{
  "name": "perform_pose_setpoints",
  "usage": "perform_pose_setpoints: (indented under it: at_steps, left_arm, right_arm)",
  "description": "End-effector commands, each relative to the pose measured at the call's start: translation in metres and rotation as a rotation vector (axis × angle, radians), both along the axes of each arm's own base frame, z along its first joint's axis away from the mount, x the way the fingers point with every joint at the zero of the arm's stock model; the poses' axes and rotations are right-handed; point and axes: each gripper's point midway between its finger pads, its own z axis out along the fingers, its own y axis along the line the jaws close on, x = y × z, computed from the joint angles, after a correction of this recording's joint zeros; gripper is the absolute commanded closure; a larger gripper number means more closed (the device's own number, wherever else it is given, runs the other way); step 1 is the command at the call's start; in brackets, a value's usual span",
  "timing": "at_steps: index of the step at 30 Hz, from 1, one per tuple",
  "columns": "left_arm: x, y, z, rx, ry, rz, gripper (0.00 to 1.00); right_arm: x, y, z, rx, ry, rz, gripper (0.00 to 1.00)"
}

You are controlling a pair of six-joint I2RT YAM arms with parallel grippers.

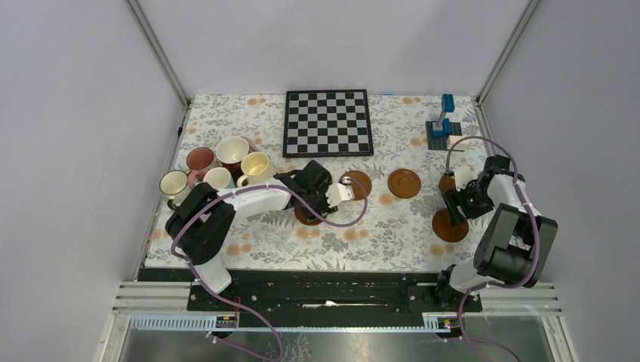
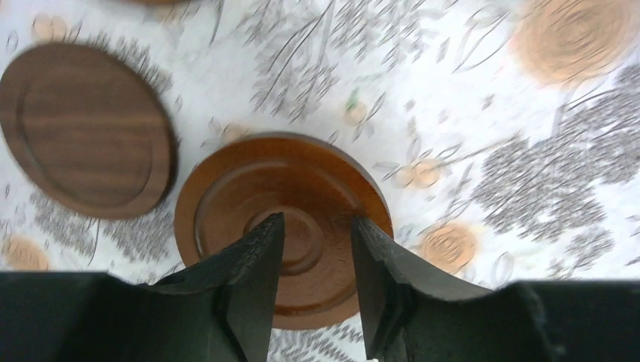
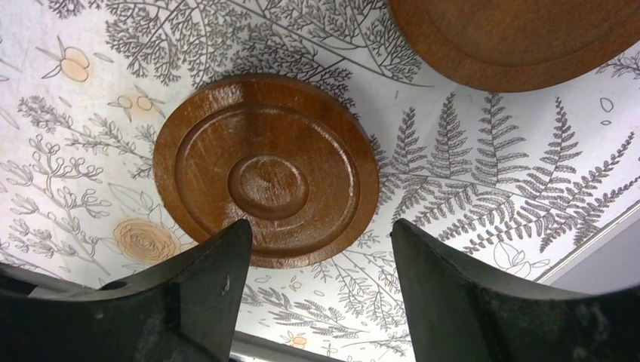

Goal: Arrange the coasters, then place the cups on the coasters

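Several mugs, the cups (image 1: 220,170), stand bunched at the left of the table. Wooden coasters lie across the middle: one (image 1: 404,183) at centre, one (image 1: 357,182) beside my left gripper (image 1: 341,194), one (image 1: 450,225) near the right arm. In the left wrist view my left gripper (image 2: 317,226) hangs over a glossy ringed coaster (image 2: 283,188), jaws narrowly apart with nothing between them; a darker coaster (image 2: 87,128) lies beside it. My right gripper (image 3: 321,234) stands open just past another ringed coaster (image 3: 264,170), and a larger coaster (image 3: 521,38) lies beyond.
A black-and-white chessboard (image 1: 327,122) lies at the back centre. A blue and grey block stand (image 1: 441,124) sits at the back right. The flowered tablecloth (image 1: 362,241) covers the table, and its right edge (image 3: 596,249) runs close to my right gripper.
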Motion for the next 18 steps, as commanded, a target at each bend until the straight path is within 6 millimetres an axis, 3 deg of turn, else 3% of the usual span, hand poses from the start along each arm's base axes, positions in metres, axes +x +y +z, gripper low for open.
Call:
perform_pose_setpoints:
  at_steps: [1, 6, 11, 18]
  left_arm:
    - [-0.024, -0.025, -0.016, 0.011, 0.069, -0.063, 0.59]
    - [-0.03, -0.05, -0.01, -0.028, 0.079, -0.098, 0.61]
    - [-0.036, -0.061, 0.001, -0.071, 0.114, -0.107, 0.61]
    - [-0.053, -0.076, -0.014, -0.054, 0.129, -0.162, 0.61]
  right_arm:
    - [0.004, -0.007, -0.008, -0.018, 0.006, -0.03, 0.27]
    - [0.004, -0.007, -0.014, -0.013, 0.011, -0.048, 0.31]
    - [0.006, -0.019, -0.016, -0.063, 0.001, -0.066, 0.33]
    - [0.01, -0.033, -0.019, -0.067, 0.014, -0.078, 0.35]
